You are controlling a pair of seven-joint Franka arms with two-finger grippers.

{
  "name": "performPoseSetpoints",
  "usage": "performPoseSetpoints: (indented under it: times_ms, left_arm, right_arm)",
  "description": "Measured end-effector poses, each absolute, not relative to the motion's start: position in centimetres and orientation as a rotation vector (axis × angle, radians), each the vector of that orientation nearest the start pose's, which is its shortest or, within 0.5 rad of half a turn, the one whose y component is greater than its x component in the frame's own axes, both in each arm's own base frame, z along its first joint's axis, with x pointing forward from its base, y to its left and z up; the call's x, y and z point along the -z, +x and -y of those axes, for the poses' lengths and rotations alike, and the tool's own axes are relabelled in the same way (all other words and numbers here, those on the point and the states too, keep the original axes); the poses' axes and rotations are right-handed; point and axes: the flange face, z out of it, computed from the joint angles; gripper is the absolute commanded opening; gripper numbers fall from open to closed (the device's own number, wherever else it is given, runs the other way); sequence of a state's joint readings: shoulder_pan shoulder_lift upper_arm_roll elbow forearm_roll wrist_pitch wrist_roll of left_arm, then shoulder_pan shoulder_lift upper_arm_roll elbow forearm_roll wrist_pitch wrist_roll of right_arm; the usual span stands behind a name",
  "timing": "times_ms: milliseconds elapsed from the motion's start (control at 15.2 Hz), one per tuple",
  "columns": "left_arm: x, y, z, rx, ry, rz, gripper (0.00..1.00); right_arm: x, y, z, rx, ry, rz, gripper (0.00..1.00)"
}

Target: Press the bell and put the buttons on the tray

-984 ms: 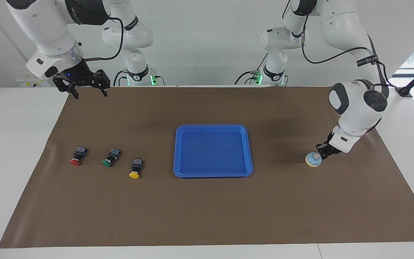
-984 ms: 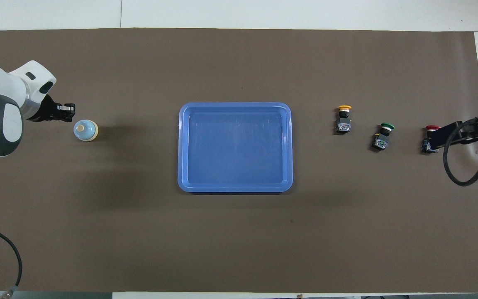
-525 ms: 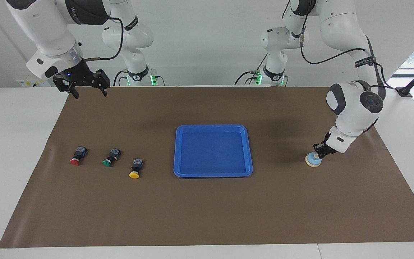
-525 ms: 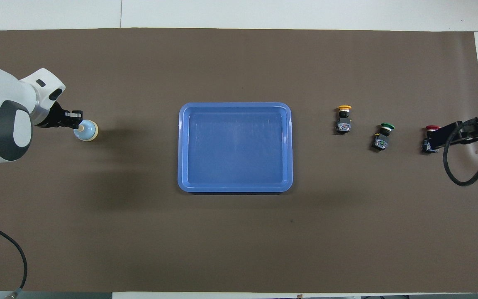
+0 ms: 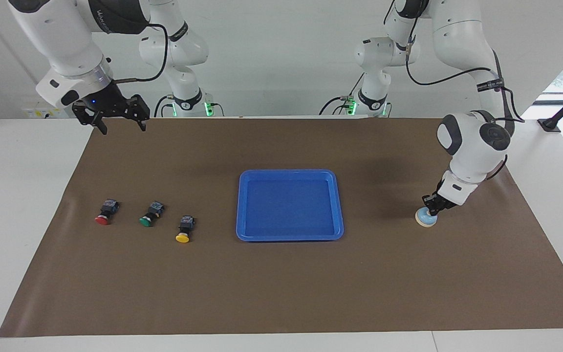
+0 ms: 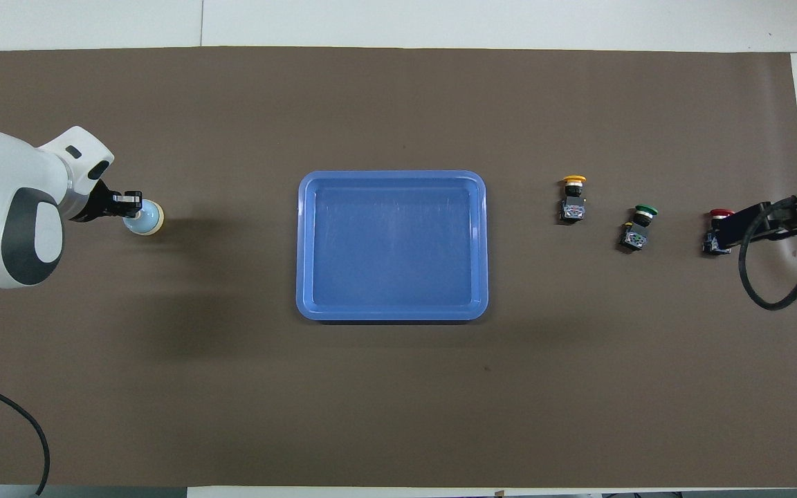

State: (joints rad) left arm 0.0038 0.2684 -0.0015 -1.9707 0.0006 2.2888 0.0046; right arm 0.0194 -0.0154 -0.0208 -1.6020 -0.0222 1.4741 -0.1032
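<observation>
Bell sits under the left gripper, whose clenched fingers touch its top; right gripper waits with fingers spread, holding nothing.

Brown mat covering white table

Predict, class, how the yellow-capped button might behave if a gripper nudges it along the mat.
The yellow button lies on its side, so its round cap could let it roll or swivel. Its blocky black body probably checks any long roll. Being small, it likely slides easily on the brown mat.
</observation>
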Motion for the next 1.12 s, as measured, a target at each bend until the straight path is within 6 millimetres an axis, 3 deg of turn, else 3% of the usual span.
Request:
performPoseSetpoints:
  times_ms: [197,328,394,590,853,1115]
  left_arm:
    - [-35.2,61.1,-0.3,0.049,-3.140,0.000,0.00]
    - [-38.7,61.3,-0.5,-0.008,-3.141,0.005,0.00]
    - [-41.1,61.2,-0.5,-0.028,-3.140,0.006,0.16]
    - [-48.3,59.5,-0.6,0.002,-3.141,0.008,1.00]
    - [-55.4,55.7,-0.6,0.042,-3.141,0.010,1.00]
    - [-57.7,54.3,-0.2,0.051,-3.140,-0.001,1.00]
  right_arm:
    - [-61.0,53.8,0.3,-0.179,-3.148,0.159,1.00]
    - [-61.0,53.8,0.3,-0.179,-3.148,0.159,1.00]
    - [-61.0,53.8,0.3,-0.179,-3.148,0.159,1.00]
    - [-61.0,53.8,0.3,-0.179,-3.148,0.159,1.00]
    - [-61.0,53.8,0.3,-0.179,-3.148,0.159,1.00]
    - [-61.0,53.8,0.3,-0.179,-3.148,0.159,1.00]
